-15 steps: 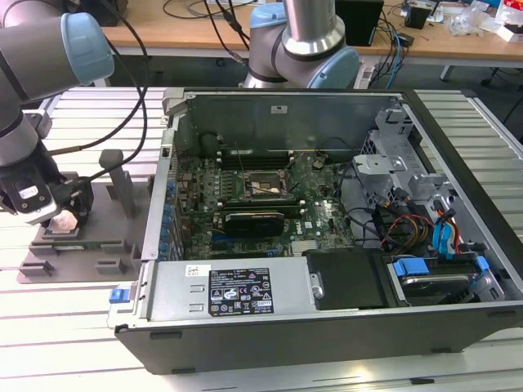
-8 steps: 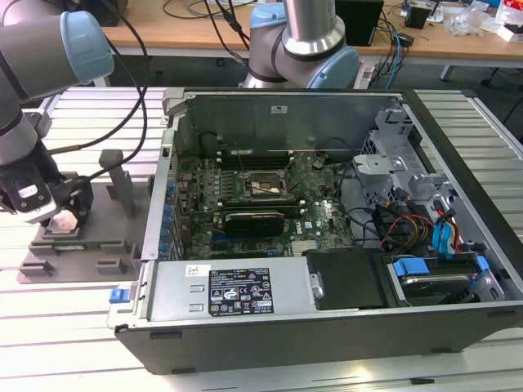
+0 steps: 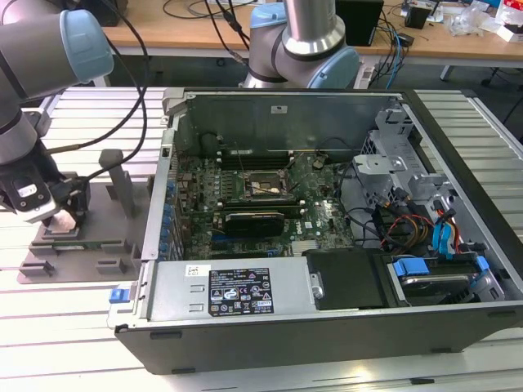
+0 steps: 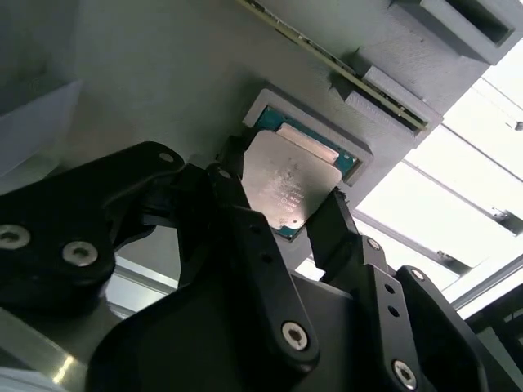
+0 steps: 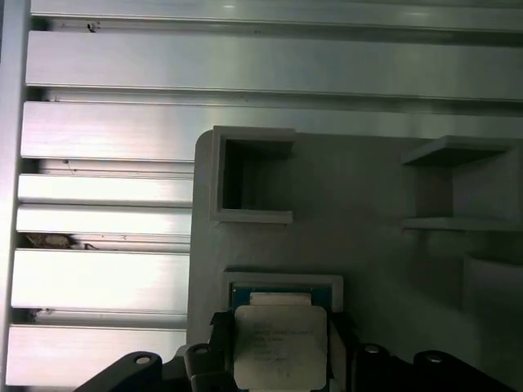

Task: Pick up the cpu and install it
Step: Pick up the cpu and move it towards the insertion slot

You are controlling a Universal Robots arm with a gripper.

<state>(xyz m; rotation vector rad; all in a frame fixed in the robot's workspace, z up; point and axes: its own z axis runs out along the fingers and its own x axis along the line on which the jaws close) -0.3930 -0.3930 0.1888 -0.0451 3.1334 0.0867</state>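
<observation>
Item count: one cpu (image 4: 290,181), one end effector (image 4: 286,200) with two black fingers (image 4: 337,229), one grey fixture plate (image 4: 163,73), one open computer case (image 3: 327,327), one socket (image 3: 265,186). In both wrist views the cpu (image 5: 278,347) lies pale metal side up in a square recess of the plate (image 5: 368,245), with a strip of its green board showing along one edge. The end effector (image 5: 279,335) is closed to the cpu's width, one finger against each of two opposite edges. Whether the cpu is lifted clear of the recess floor cannot be told. In the exterior view the end effector (image 3: 64,219) is low over the plate (image 3: 94,196), which rests on the slatted metal table (image 3: 65,327) just beside the case, on the exterior view's left. The socket sits on the green motherboard (image 3: 319,220) inside the case, well apart from the end effector. More than one hollow square block (image 5: 249,175) stands on the plate near the recess.
</observation>
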